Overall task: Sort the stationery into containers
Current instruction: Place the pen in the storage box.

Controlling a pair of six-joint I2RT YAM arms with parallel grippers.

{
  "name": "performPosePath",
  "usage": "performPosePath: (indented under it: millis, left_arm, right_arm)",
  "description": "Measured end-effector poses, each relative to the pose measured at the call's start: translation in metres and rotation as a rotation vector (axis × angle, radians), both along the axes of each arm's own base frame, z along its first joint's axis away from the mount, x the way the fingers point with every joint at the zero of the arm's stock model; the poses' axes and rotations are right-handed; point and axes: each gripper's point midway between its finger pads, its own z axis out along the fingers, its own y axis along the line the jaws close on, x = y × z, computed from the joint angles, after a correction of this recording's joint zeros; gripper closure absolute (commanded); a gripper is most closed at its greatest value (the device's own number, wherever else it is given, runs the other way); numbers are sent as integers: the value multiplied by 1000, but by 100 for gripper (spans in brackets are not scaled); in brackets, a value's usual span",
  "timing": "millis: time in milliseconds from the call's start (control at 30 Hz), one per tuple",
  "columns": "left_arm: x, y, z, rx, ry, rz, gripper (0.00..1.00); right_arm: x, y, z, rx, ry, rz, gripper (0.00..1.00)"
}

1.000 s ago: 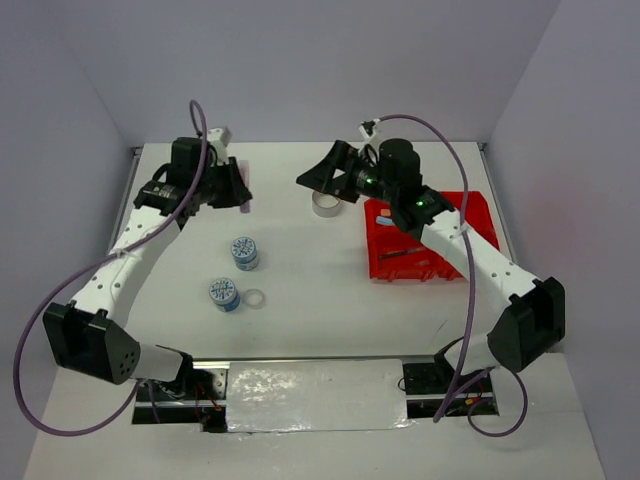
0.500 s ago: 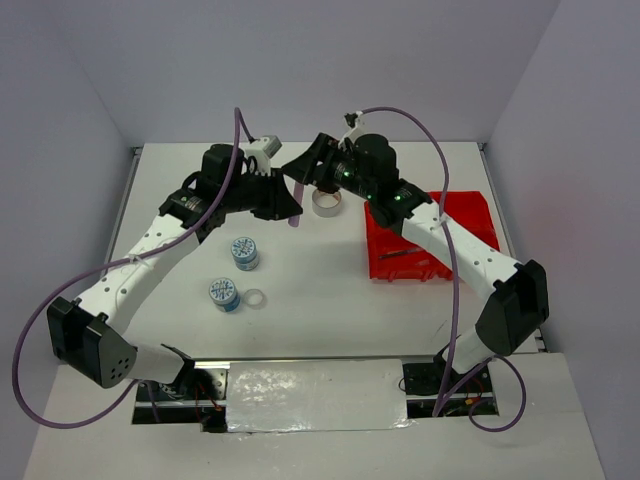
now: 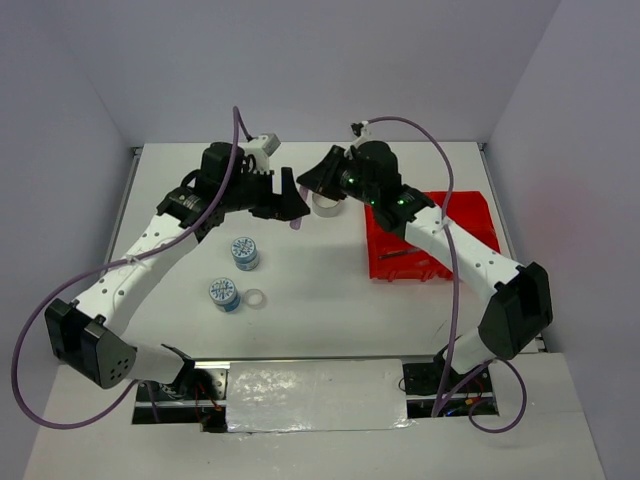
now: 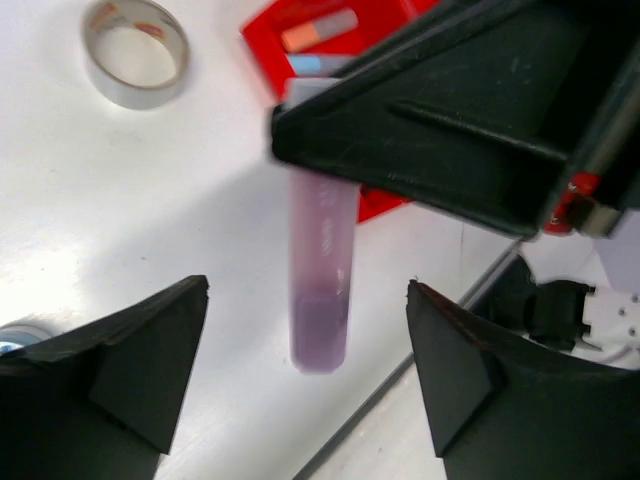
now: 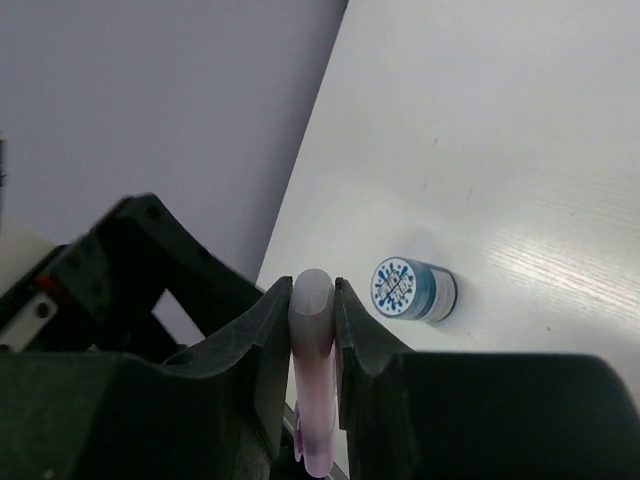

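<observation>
Right claw (image 5: 312, 300) pinches one lilac marker (image 4: 322, 260); left claw (image 4: 308, 295) spread wide (not touching); two patterned rolls (image 3: 244, 252) (image 3: 223, 293).

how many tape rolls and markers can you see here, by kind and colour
patterned tape rolls: 2
grey tape roll: 1
clear tape ring: 1
lilac marker: 1
orange marker: 1
light-blue marker: 1
total: 7
</observation>
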Motion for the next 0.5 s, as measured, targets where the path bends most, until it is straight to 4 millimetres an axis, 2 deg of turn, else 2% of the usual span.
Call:
performPosePath:
  millis: [33, 100, 200, 233, 333, 433, 500]
  left_arm:
    - [3, 2, 3, 8, -11, 17, 1]
    - [10, 7, 8, 30, -23, 63, 1]
    - [21, 23, 13, 89, -38, 167, 1]
    - [23, 30, 10, 112, -33, 200, 1]
    - [24, 50, -5, 192, 9, 290, 1]
    - [20, 65, -21, 253, 59, 341, 1]
    - [16, 73, -28, 286, 83, 362, 1]
  right_arm:
    - [3, -5, -3, 4, 18, -16, 100]
    - [12, -30, -17, 1, 82, -101, 100]
    - [37, -102, -46, -39, 202, -382, 100]
    - [46, -145, -58, -50, 249, -553, 100]
    - [53, -229, -78, -68, 318, -876, 100]
    - [53, -285, -100, -115, 387, -1096, 100]
    - [55, -306, -119, -146, 453, -1187, 100]
